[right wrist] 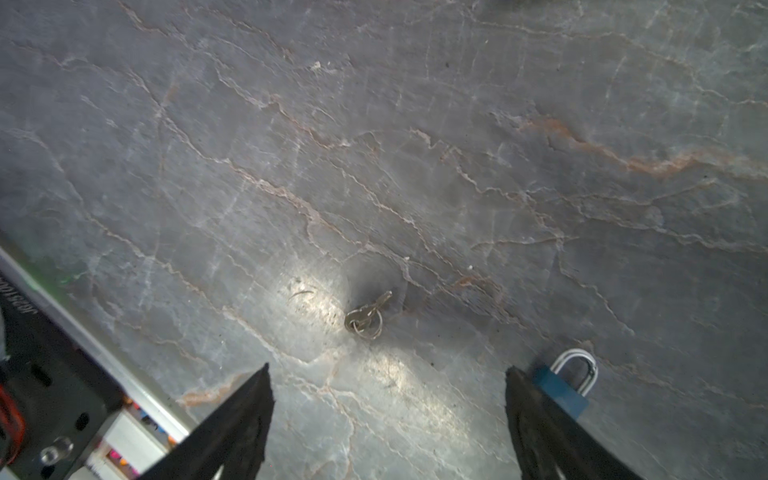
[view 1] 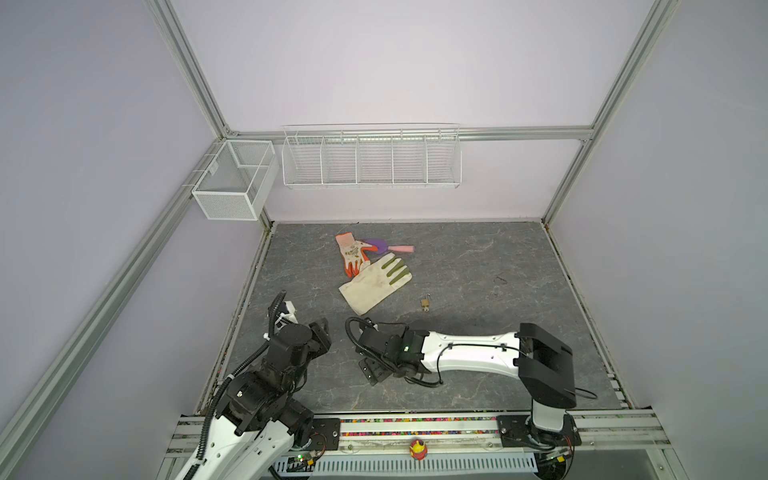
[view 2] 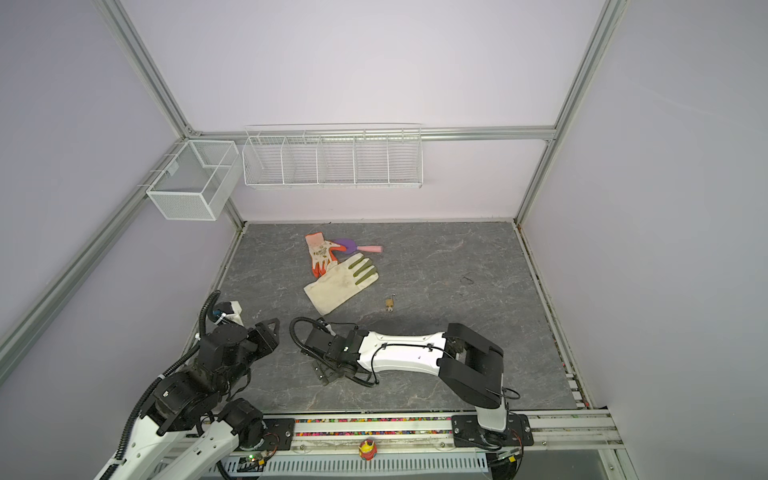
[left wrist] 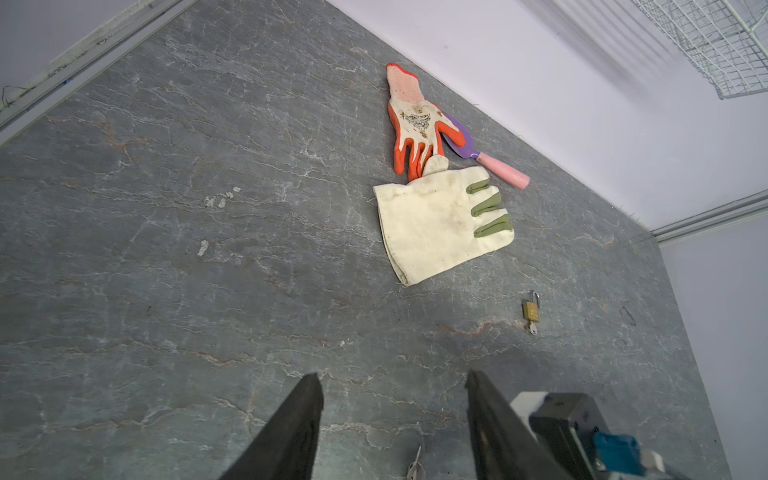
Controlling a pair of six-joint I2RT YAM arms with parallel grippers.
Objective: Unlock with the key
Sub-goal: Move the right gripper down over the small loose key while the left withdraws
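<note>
**DESK:** What does the frame show?

**FIELD:** The right gripper (right wrist: 387,368) hangs over the table (view 1: 498,257) close to its near edge, jaws spread wide and holding nothing. A small key (right wrist: 365,318) on a wire ring lies flat on the table just ahead of the gap. A blue padlock (right wrist: 561,392) lies just beside the outer side of one finger; whether they touch, I cannot tell. In both top views the arm hides key and blue padlock.

**DESK:** And the left?

**FIELD:** The left gripper (left wrist: 392,373) sits toward the near left corner, jaws apart, empty. A brass padlock (view 1: 425,304) lies nearer the middle of the table, near a cream glove (view 1: 374,282), apparently with a key already in it.

**DESK:** The step in hand?

**FIELD:** Picking up the loose key, I judge. Done well, the jaws centre on the key's round head, narrow first and come straight down. They pinch the head alone, so the blade sticks out free for the keyhole. The key is thin and lies flat on a hard top, so it may skid, and the ring may snag. The outer finger should not shove the blue padlock away.
</note>
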